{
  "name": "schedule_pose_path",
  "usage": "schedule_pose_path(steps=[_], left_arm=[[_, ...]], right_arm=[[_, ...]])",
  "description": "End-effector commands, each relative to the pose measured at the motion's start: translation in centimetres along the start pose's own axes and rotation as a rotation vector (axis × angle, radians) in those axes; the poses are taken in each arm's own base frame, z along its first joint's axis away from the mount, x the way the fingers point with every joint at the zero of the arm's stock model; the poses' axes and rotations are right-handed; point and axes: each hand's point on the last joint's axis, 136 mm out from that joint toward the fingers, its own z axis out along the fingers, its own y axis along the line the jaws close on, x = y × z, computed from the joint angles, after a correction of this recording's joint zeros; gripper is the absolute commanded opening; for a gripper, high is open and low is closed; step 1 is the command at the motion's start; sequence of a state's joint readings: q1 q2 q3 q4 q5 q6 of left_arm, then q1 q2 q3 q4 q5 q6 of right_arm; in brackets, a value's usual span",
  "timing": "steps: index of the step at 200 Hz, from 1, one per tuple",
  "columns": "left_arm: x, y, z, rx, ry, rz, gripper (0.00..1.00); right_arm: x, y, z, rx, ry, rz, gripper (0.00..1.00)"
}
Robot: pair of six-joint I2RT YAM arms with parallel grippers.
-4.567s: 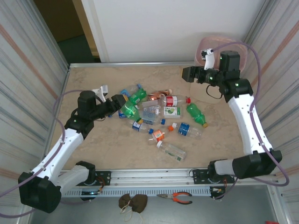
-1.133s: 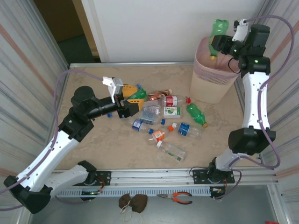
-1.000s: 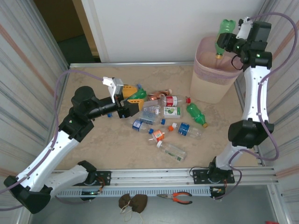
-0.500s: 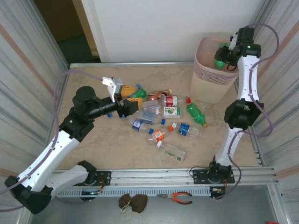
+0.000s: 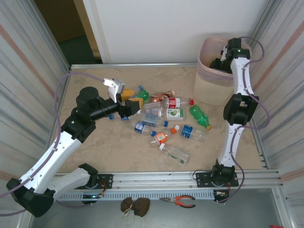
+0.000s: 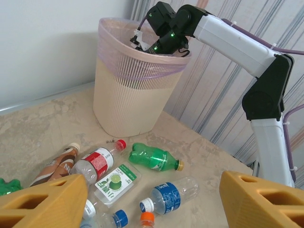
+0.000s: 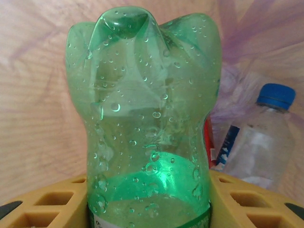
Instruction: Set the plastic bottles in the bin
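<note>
Now my right hand (image 7: 149, 204) grips the green bottle (image 7: 147, 118), base pointing ahead, inside the bin (image 5: 209, 90). A blue-capped bottle (image 7: 261, 142) lies ahead-right. I'd release well below the liner (image 7: 38, 71) rim, so nothing bounces out.

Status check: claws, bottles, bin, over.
Right claw shut on green bottle, down inside the bin. Left claw open, empty, above the bottle pile. Nothing in the way; blue-capped bottle already in bin.
</note>
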State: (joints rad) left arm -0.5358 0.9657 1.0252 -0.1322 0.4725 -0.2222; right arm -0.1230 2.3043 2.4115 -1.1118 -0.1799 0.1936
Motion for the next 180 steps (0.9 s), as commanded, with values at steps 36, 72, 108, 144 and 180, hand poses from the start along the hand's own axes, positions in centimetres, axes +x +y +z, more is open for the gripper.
schedule_pose_path(steps=[36, 72, 108, 144, 180], left_arm=[[1.0, 1.0, -0.1, -0.04, 0.022, -0.029, 0.74], [1.4, 1.5, 0.0, -0.06, 0.037, -0.039, 0.73], [2.3, 2.2, 0.0, -0.092, 0.07, -0.05, 0.73], [3.3, 3.5, 0.1, -0.155, 0.101, -0.095, 0.73], [4.9, 5.6, 0.0, -0.262, 0.155, -0.177, 0.73]], right_arm=[[2.3, -1.4, 4.4, 0.097, 0.108, -0.029, 0.44], [3.5, -2.6, 6.2, 0.163, 0.159, -0.049, 0.48], [3.7, -3.2, 5.9, 0.201, 0.168, -0.057, 0.6], [2.7, -2.2, 3.7, 0.178, 0.123, -0.062, 0.71], [1.6, -1.5, 0.6, 0.17, 0.068, -0.071, 0.8]])
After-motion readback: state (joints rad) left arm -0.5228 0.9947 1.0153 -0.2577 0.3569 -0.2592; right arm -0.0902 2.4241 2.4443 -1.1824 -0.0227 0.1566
